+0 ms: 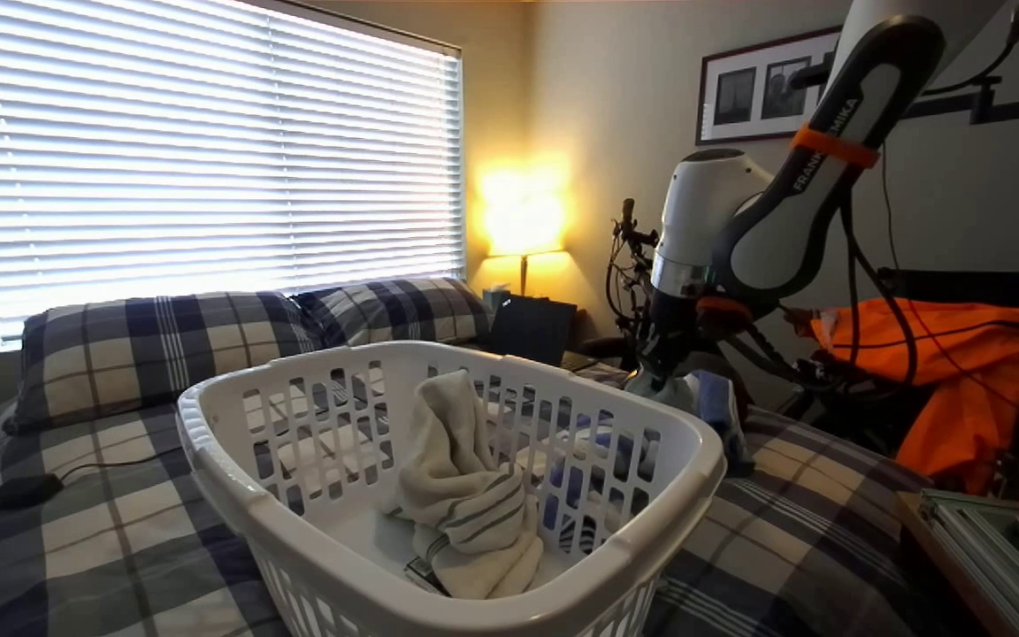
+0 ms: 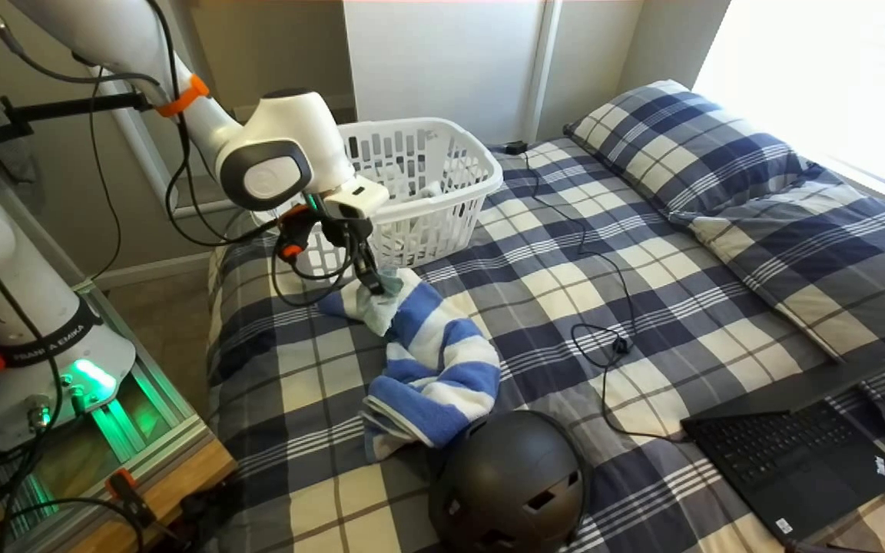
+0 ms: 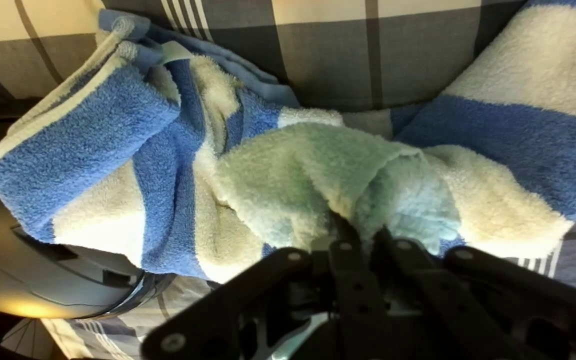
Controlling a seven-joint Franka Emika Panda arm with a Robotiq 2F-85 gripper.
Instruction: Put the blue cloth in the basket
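A pale blue-green cloth [image 3: 293, 165] is pinched between the fingers of my gripper [image 3: 363, 237] in the wrist view. The gripper [image 2: 373, 284] points down with the cloth [image 2: 382, 309] hanging from its tips in an exterior view. A blue-and-white striped towel [image 2: 442, 353] lies crumpled on the bed beneath it and fills much of the wrist view [image 3: 83, 130]. I cannot tell whether the cloth still touches the towel. The white basket [image 1: 678, 416] stands beside the gripper, behind it in an exterior view [image 2: 442, 230]. A cream cloth with grey stripes [image 1: 474, 504] is inside the basket.
A black helmet [image 2: 512, 484] touches the striped towel. An open laptop [image 2: 803, 453] and its cable [image 2: 604, 369] lie on the plaid bed [image 2: 550, 307]. Pillows [image 2: 688, 153] lie by the window. The basket's high rim [image 1: 554, 367] stands close to the gripper.
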